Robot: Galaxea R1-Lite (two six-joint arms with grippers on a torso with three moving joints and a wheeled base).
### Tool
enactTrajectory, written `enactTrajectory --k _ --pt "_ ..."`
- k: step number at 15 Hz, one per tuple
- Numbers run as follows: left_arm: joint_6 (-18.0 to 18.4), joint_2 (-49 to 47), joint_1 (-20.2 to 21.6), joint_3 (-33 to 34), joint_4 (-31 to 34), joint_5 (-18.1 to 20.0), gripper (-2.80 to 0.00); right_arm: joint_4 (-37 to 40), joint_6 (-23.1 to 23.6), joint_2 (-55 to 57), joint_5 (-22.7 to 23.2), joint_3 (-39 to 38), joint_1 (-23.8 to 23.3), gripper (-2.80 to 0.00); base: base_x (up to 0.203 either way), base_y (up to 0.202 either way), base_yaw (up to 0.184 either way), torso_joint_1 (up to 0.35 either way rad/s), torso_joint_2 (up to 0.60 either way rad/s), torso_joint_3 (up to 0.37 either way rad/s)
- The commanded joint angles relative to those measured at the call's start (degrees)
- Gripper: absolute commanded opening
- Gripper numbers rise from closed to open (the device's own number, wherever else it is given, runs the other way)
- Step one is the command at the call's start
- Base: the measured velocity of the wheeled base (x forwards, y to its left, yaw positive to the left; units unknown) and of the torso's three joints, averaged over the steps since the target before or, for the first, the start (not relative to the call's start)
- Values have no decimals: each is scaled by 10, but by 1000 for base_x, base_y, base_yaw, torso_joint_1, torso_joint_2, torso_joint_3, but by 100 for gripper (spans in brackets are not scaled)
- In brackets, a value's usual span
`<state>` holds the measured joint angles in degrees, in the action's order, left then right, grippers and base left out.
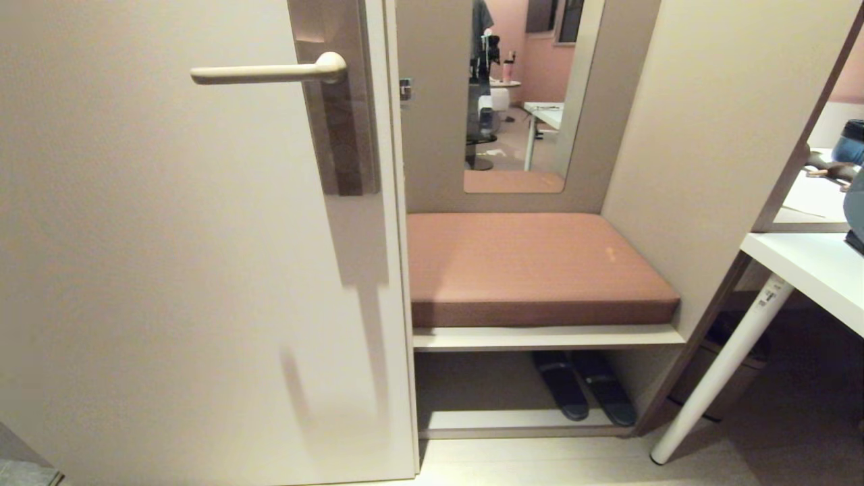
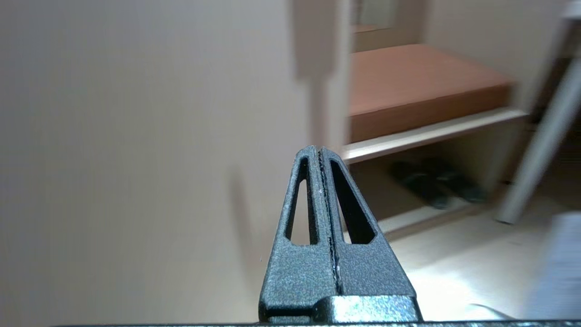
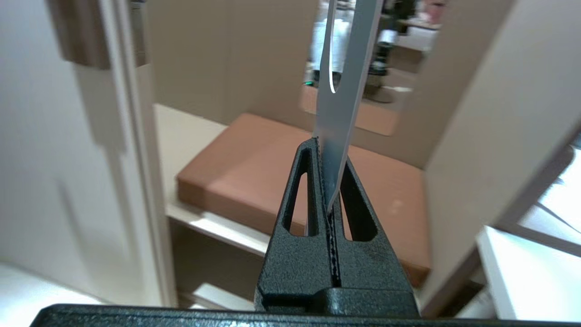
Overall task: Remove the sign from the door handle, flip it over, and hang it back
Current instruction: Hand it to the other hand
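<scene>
The cream door handle (image 1: 266,72) juts out level from its brownish-grey backplate (image 1: 341,101) on the cream door (image 1: 169,270), with nothing hanging on it. My right gripper (image 3: 327,154) is shut on the sign (image 3: 341,91), a thin pale card seen almost edge-on, standing up from the jaws with the curved rim of its hole showing near the far end. That gripper is in front of the cushioned bench, right of the door's edge. My left gripper (image 2: 319,152) is shut with nothing in it, low down and facing the door. Neither gripper shows in the head view.
A bench with a reddish-brown cushion (image 1: 533,266) fills the niche right of the door, dark slippers (image 1: 584,391) beneath it and a mirror (image 1: 523,94) above. A white table (image 1: 810,270) with a slanted white leg (image 1: 722,364) stands at the right.
</scene>
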<state>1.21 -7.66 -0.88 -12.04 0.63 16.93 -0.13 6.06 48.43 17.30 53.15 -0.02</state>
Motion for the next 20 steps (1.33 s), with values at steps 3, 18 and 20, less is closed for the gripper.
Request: enactTrajectory --k 3,18,20 --pt "-33 -138 -58 -83 -1 51 -280 0 0 41 30 23 0 -280 0 0 0 0 0 0" --pt "-126 -562 -284 -241 -286 142 -280 0 -41 232 166 166 181 -280 0 0 0 0 0 0" --pt "-131 -589 -284 -249 -295 159 -280 0 -60 252 167 182 218 -280 0 0 0 0 0 0"
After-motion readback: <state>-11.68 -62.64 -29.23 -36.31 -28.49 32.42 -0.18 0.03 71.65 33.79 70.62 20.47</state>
